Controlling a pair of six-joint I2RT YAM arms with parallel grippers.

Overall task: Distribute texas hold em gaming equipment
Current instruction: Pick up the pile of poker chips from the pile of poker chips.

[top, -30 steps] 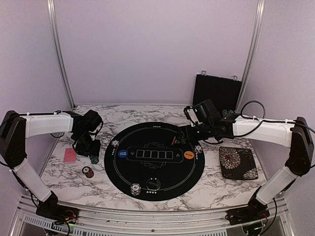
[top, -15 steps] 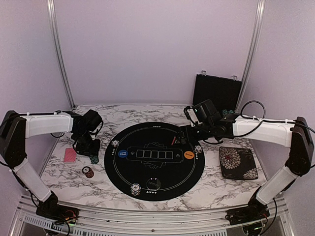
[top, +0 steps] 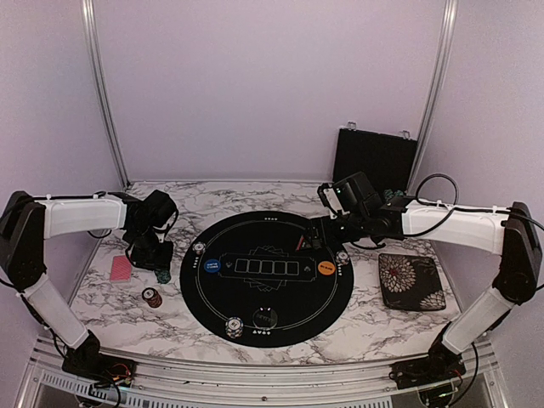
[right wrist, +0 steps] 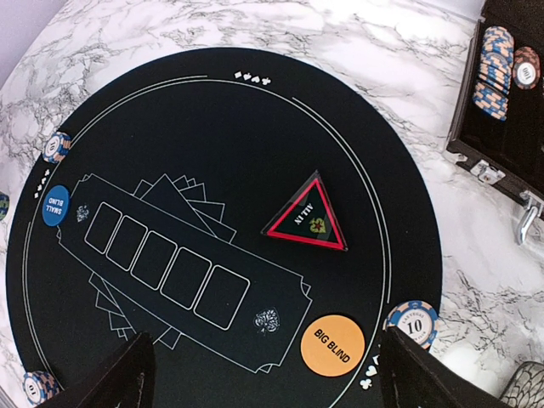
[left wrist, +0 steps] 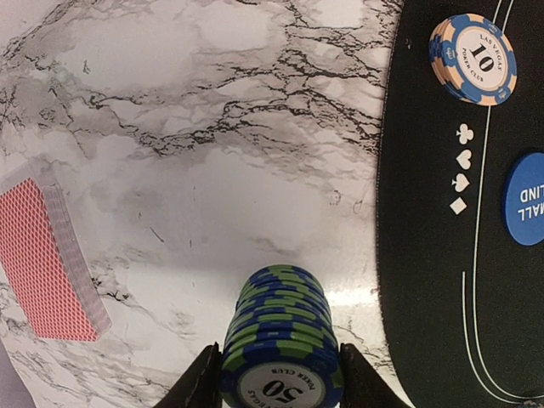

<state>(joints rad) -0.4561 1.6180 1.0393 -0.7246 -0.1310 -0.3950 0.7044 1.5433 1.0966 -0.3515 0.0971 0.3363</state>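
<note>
Left pincer (left wrist: 276, 384) — tight around chip stack (left wrist: 277, 327)

A white, dark-veined marble-patterned tabletop (top: 110, 310) sits within plain pale lilac walls (top: 263, 85). Aluminium posts (top: 104, 93) rise at both back corners, and a metal rail (top: 255, 372) runs along the near edge. The light is soft and even.

Marble table (top: 110, 310) with a round black mat (top: 293, 297) dead centre. From there, black case (top: 374, 160) standing open around 1 o'clock, floral pad (top: 408, 280) flat at 3.
</note>
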